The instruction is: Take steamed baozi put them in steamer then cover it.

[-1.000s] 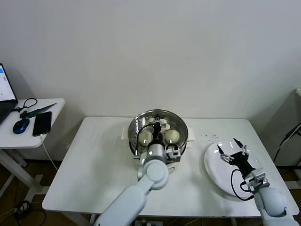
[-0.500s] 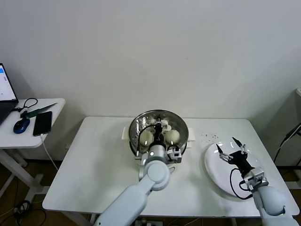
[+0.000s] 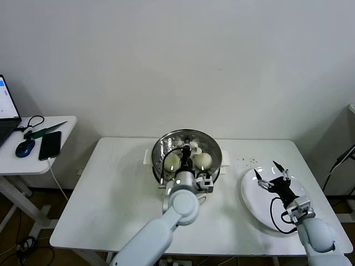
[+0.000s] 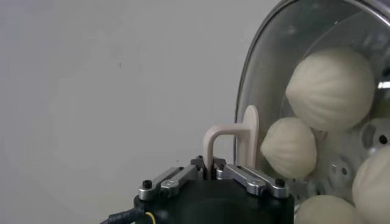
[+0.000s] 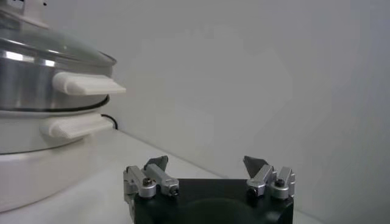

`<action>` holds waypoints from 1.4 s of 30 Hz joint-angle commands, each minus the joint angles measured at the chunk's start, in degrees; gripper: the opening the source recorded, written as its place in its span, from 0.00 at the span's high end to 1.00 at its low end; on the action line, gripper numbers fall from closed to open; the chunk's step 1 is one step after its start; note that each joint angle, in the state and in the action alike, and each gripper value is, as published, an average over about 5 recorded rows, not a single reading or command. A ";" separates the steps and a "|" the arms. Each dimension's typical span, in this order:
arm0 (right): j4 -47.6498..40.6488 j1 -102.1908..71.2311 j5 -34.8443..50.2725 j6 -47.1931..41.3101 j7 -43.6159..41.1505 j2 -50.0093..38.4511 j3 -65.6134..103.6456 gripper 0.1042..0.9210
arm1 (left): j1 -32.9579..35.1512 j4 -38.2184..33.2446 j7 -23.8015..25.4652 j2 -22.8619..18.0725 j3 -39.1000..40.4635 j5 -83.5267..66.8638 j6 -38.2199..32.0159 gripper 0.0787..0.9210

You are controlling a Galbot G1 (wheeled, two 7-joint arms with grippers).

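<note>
On the side table (image 3: 33, 152) at far left lie a blue mouse (image 3: 24, 148), a dark phone (image 3: 49, 145) and a green-handled tool (image 3: 44, 130), all well apart from the work. At the middle of the white table (image 3: 111, 194) stands the steamer (image 3: 160, 147), a shiny steel pot on a white base with flat white side handles. The baozi (image 4: 332, 88), smooth, matte, cream-white and faintly pleated, sit inside on the perforated tray; four show through the glass in the left wrist view. The cover (image 4: 256, 91), clear domed glass with a metal rim, is on the pot, and the left gripper (image 4: 212, 172) is pinched on its thin white loop handle (image 4: 234, 135). So the step in hand looks like the last one: covering. Whether the lid is fully seated on the rim I cannot tell; the right wrist view shows it resting level on top. The next move, by my reading, calls for parting the fingers and drawing straight back, level, so the handle is not dragged and the glass does not slide on the steel. At the right, the right gripper (image 3: 272, 180) hovers over the bare white plate (image 3: 252, 202), its dark pointed fingers spread and holding nothing.
</note>
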 commanded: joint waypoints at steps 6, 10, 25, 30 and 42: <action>-0.14 0.14 0.01 -0.34 -0.01 -0.37 0.12 0.12 | 0.67 -5.42 0.55 2.44 -0.28 -1.88 2.81 0.75; -0.25 0.15 0.03 -0.71 -0.01 -0.40 0.15 0.12 | 1.66 -8.74 0.64 3.73 -0.46 -2.48 2.81 0.61; 0.73 0.49 1.01 -6.55 1.24 -0.97 0.23 0.12 | 11.00 -22.10 -6.63 10.43 -4.28 -14.14 1.78 0.14; 1.15 0.54 2.45 -7.40 1.61 -0.71 0.59 0.12 | 15.48 -25.40 -11.27 12.75 -9.51 -22.49 -3.38 0.12; 2.15 0.23 2.85 -6.22 1.48 -0.03 0.93 0.12 | 28.81 -25.98 -22.51 13.21 -32.30 -59.80 -28.57 0.12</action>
